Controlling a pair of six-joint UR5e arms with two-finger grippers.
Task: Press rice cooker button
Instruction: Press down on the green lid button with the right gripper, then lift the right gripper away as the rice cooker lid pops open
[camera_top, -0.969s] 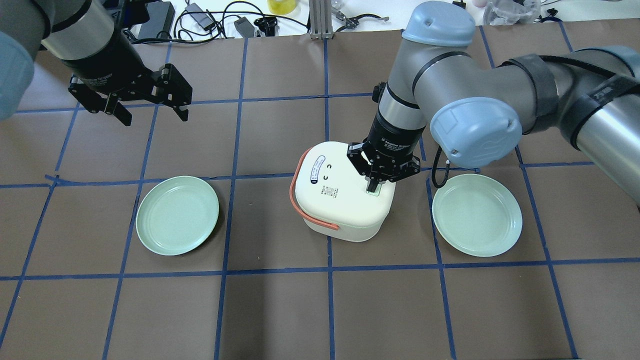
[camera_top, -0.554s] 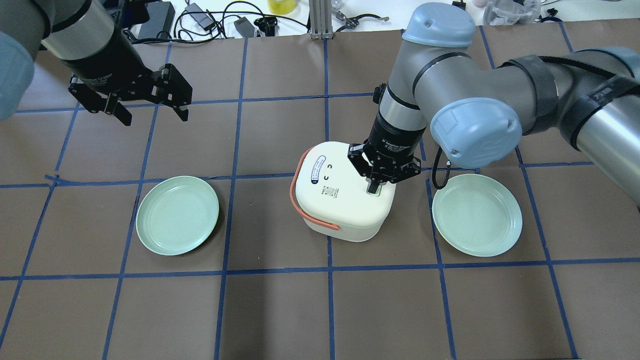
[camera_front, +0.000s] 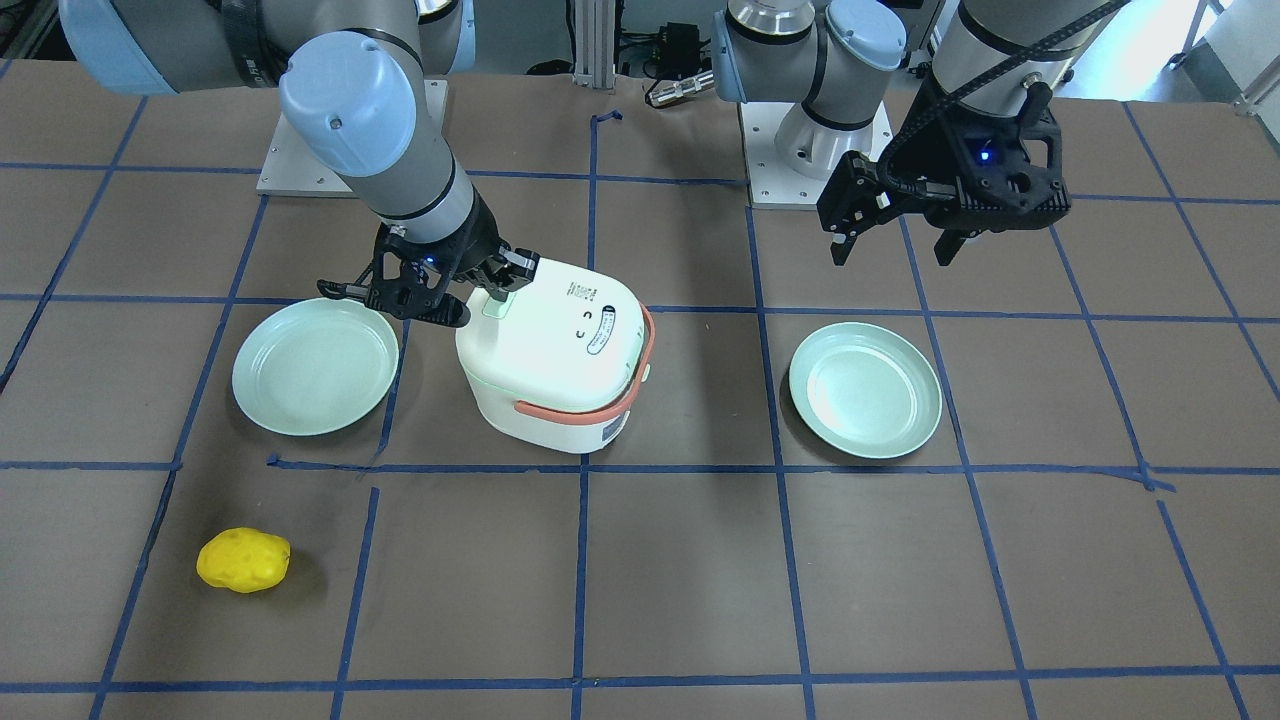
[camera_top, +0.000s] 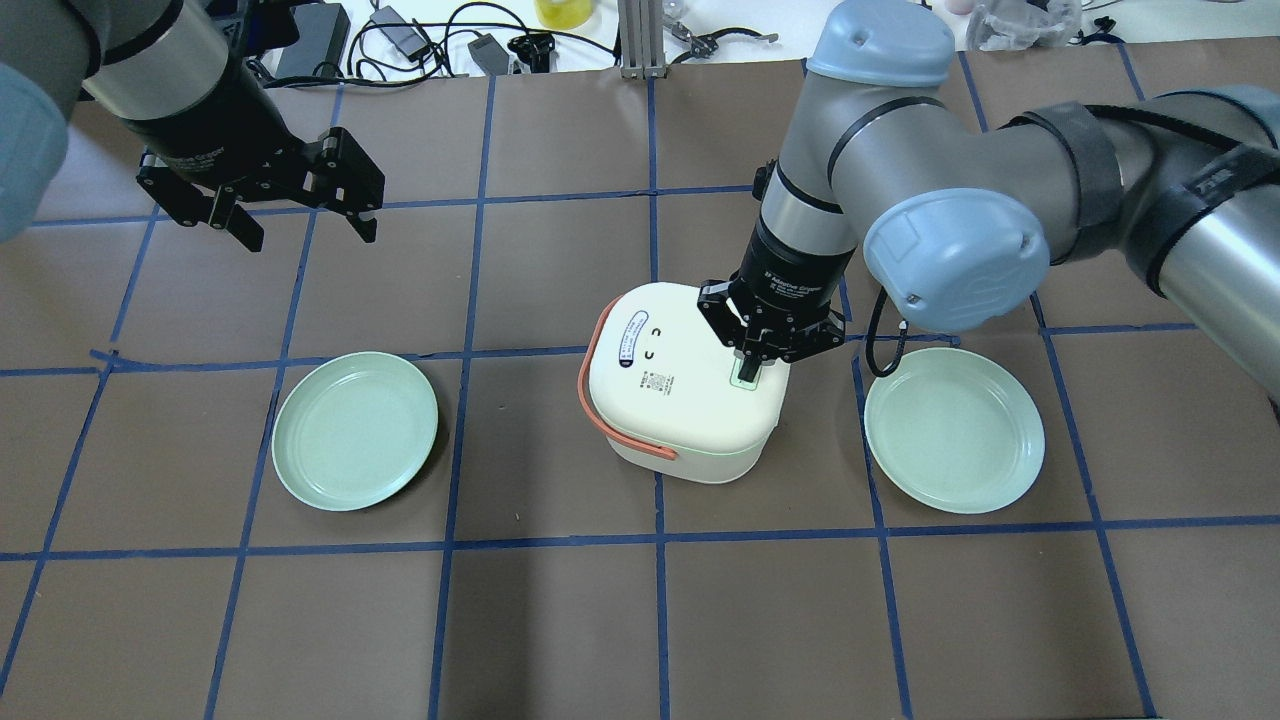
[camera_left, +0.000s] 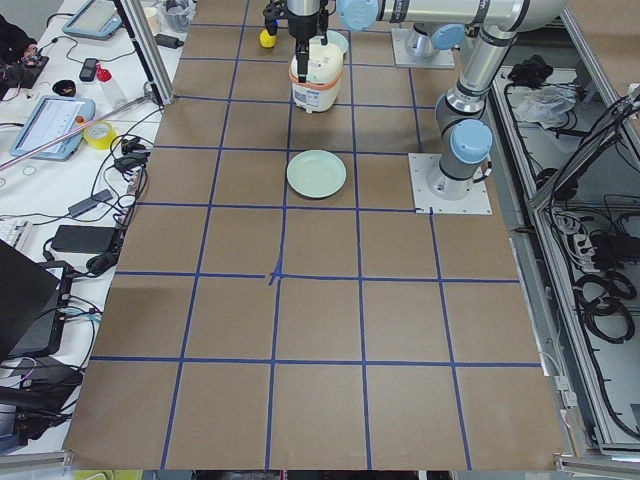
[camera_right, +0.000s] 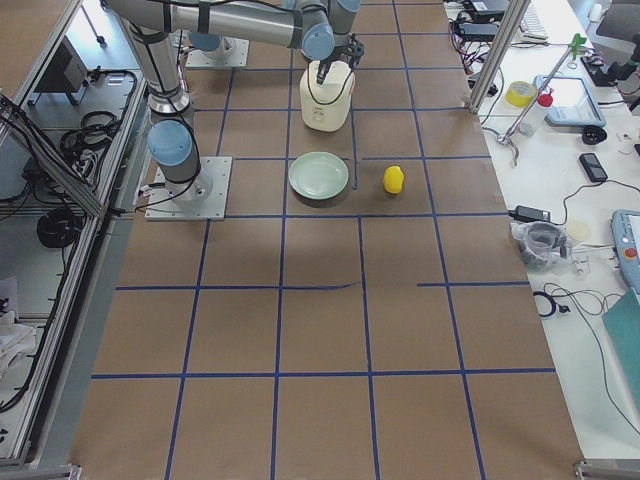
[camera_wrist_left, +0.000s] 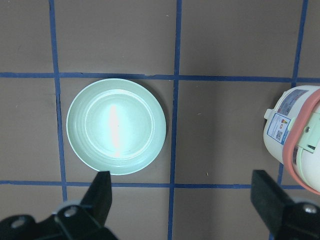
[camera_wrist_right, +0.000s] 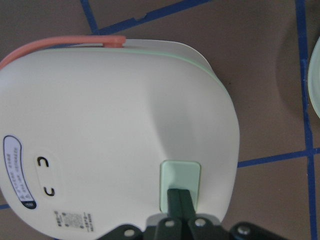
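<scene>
On tbl (camera_top: 560, 620): 1 cooker (camera_top: 670, 400), 2 plates (camera_top: 355, 430) (camera_top: 954, 430) (grn)

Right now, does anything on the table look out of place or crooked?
Nothing is spilled or visibly damaged. The rice cooker sits turned at an angle to the blue tape grid, and a lumpy yellow object lies alone, apart from everything else.

The white rice cooker (camera_top: 680, 400), closed and with its coral handle band (camera_top: 590, 352) folded down around it, is sitting upright mid-desk (camera_top: 560, 610), its pale green button (camera_wrist_right: 180, 173) facing upward.
</scene>
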